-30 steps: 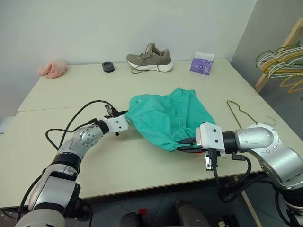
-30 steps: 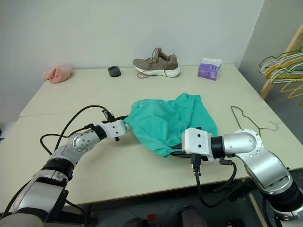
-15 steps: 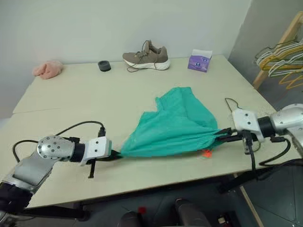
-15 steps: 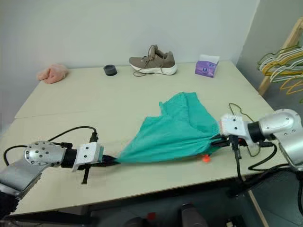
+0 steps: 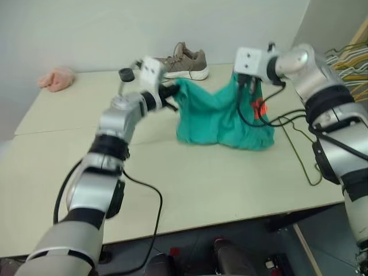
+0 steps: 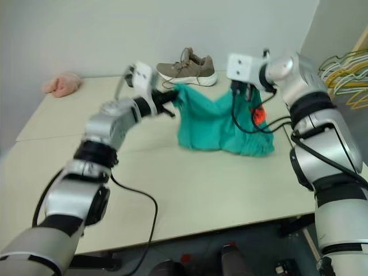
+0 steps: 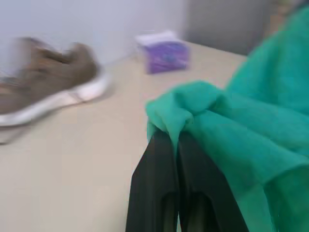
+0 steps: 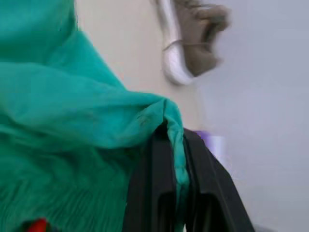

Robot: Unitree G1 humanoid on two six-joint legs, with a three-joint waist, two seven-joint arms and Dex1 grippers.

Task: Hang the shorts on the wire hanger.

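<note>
Left hand is clamped on one upper corner of the shorts; both black fingers pinch a fold of teal fabric. Right hand is clamped on the opposite upper corner, with a strip of fabric running down between its fingers.

Both hands are raised above the desk, over its far half. The shorts hang between them like a curtain, top edge sagging in the middle. The lower edge of the fabric rests bunched on the desk surface. The orange drawstring end dangles below the right hand.

The wire hanger lies flat near the right edge of the desk, just beside the shorts on their right, partly crossed by the right arm's cable.

Along the far edge of the desk:
- a brown shoe, behind the shorts;
- a small dark round object;
- a pink cloth, towards the far left corner.
</note>
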